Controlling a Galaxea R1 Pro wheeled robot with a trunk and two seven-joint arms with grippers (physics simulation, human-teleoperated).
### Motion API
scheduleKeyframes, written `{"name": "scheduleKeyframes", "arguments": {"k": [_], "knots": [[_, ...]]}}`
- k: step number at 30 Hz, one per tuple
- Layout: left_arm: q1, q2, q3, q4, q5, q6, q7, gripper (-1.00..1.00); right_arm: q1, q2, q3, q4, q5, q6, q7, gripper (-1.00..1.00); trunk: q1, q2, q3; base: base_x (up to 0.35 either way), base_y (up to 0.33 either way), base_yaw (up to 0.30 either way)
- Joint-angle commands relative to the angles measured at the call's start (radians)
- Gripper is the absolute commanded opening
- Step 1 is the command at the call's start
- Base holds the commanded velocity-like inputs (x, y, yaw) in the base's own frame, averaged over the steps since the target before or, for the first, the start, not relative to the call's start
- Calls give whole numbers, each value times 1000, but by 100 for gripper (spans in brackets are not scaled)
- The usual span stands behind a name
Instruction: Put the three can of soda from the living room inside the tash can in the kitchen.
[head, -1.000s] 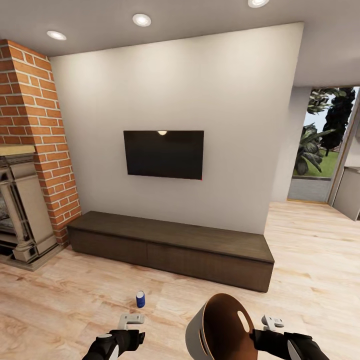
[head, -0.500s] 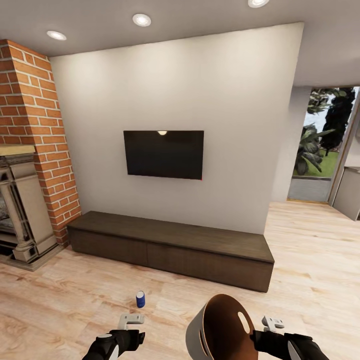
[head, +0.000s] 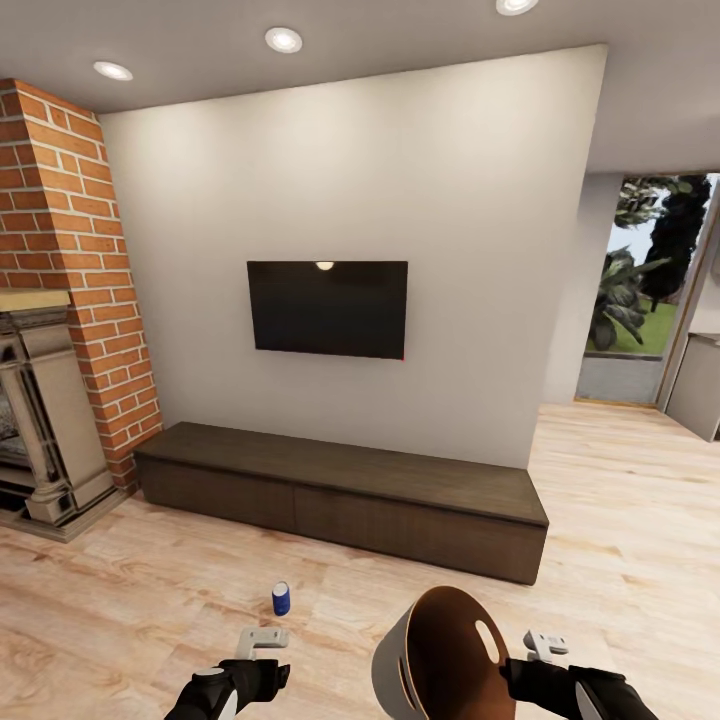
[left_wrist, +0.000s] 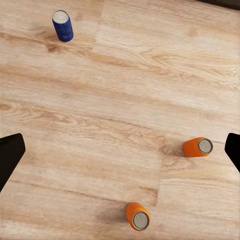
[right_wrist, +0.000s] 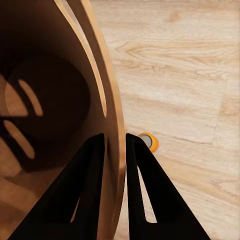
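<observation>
- Pale wood planks make up the living-room floor (head: 620, 520); on it a small dark blue soda can with a grey top (head: 281, 598) stands upright, just ahead of the left gripper (head: 262, 640).
- From the left wrist camera, that blue can (left_wrist: 63, 25) stands well apart from two orange cylindrical soda cans with grey tops: one (left_wrist: 198, 147) near the dark finger at the picture's edge, the other (left_wrist: 137, 216) off on its own. All three rest on bare floor, none touching another.
- Left gripper: its two dark fingertips sit wide apart at opposite edges of the wrist picture, released, with nothing between them.
- Right gripper (right_wrist: 115, 150): its two black fingers are clenched on the thin rim wall of the round tapered bin, grey outside and tan-brown inside (head: 440, 660), one finger inside and one outside.
- The bin is held tilted beside the right hand in the head view, its mouth and handle cut-out facing the camera.
- Past the bin's rim, the right wrist camera catches one orange can (right_wrist: 149, 141) on the floor.
- Behind stand a long low dark-wood cabinet (head: 340, 490), a black wall TV (head: 327, 308) and a red brick column (head: 70, 270).
</observation>
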Motion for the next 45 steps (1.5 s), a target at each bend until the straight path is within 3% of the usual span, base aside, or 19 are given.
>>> {"name": "scheduleKeyframes", "arguments": {"k": [1,30,33,36,45], "knots": [[0,0,0,0,0,0,0,100,0,0,-2,-1,-17,4,5,-100,0,0,0,0,0,0],[0,0,0,1,-1,0,0,100,0,0,-2,-1,-17,2,3,-100,0,0,0,0,0,0],[-8,3,-9,-8,0,-11,-5,100,10,-9,9,18,25,9,1,-100,0,0,0,0,0,0],[-8,3,-9,-8,0,-11,-5,100,10,-9,9,20,100,9,1,-100,0,0,0,0,0,0],[-8,3,-9,-8,0,-11,-5,100,10,-9,9,20,207,9,1,-100,0,0,0,0,0,0]]}}
